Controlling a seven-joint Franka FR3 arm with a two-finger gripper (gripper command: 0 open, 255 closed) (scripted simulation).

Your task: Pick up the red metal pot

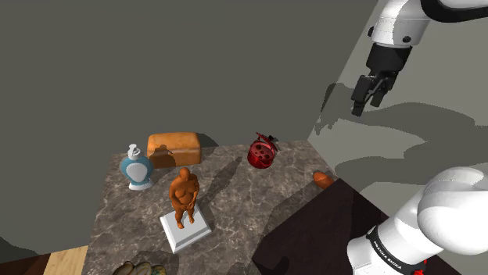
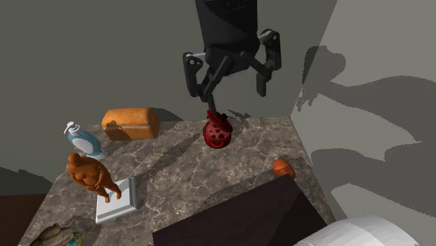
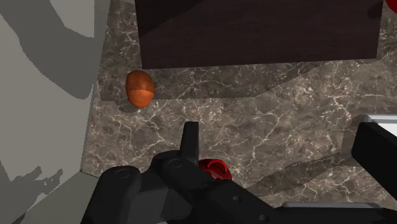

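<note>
The red pot (image 1: pixel 262 152) is a small, round-bellied vessel with a glossy red skin, dark round spots across its side and dark, thin handle parts sticking up from its top. It stands on the table (image 1: pixel 235 191) at the far edge, close to the corner where the two grey walls meet. The table top is dark brownish stone, marbled with pale veins. The gripper (image 2: pixel 237 101) hangs in the air above the pot, apart from it, with its two black fingers spread wide and nothing between them; in the wrist view a patch of red shows just beside one finger. Near the table's edge by the pale wall lies a smooth orange egg-shaped thing (image 3: pixel 140 88), close to the dark brown stand (image 1: pixel 328 226). Along the back wall, to the shoulder view's left of the pot, sits a golden-brown bread loaf (image 1: pixel 174 147). Nearer the front are a blue and white pump bottle (image 1: pixel 137 168) and an orange figurine (image 1: pixel 184 195) of a standing body on a flat white square base.
</note>
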